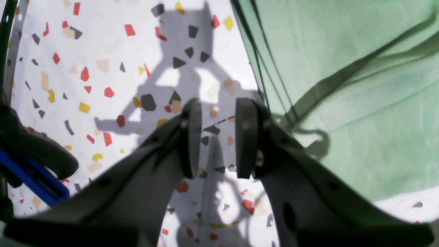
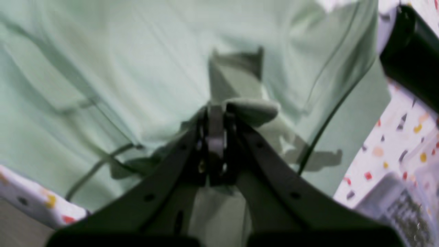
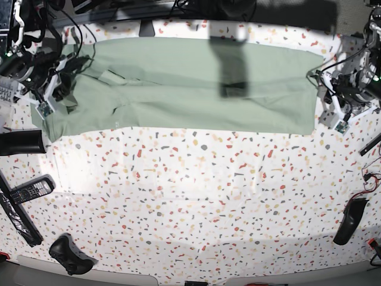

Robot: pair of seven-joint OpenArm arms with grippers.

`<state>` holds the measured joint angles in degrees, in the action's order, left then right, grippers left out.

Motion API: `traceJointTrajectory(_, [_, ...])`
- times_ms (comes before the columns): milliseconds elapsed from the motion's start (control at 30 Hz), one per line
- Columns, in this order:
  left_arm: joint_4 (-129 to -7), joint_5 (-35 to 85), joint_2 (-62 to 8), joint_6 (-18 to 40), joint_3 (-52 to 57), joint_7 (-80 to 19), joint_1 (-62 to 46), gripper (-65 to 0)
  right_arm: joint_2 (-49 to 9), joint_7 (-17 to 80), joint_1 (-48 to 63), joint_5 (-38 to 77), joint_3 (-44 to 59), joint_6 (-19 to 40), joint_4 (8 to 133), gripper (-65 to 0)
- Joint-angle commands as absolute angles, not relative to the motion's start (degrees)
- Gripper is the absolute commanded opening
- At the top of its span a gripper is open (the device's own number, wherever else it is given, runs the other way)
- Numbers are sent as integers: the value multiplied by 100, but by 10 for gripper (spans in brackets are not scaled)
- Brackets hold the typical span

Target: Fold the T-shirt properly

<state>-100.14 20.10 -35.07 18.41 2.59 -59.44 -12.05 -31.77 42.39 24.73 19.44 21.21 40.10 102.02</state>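
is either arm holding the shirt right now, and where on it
The right end effector is shut on a pinched fold of the T-shirt at its collar end. The left end effector is open, holding nothing.

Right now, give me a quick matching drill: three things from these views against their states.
Things:
1. left gripper
2. right gripper
3. T-shirt

States:
A. shut on a pinch of green cloth
B. open over the speckled table, holding nothing
C. laid out in a long band along the table's far side

Pairs: 1-B, 2-A, 3-C
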Motion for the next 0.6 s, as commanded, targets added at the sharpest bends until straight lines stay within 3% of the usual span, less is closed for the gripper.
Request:
traceJointTrajectory(0, [-10114, 2147, -3603, 1839, 307, -5695, -1157, -499, -3286, 4139, 2447, 2027, 2174, 4000, 10296, -650])
traceJointTrajectory(167, [-10125, 2657, -3415, 1846, 307, -5028, -1138, -499, -3286, 4359, 2449, 2355, 2174, 4000, 10296, -650])
traceJointTrajectory(367, [-10125, 3614, -2847, 2834, 296, -5105, -1157, -499, -3286, 4320, 2449, 2998, 2174, 4000, 10296, -408])
traceJointTrajectory(567, [-10123, 3756, -2508, 3092, 296, -5395, -1160, -499, -3286, 3988, 2436, 3800, 2176, 4000, 10296, -381])
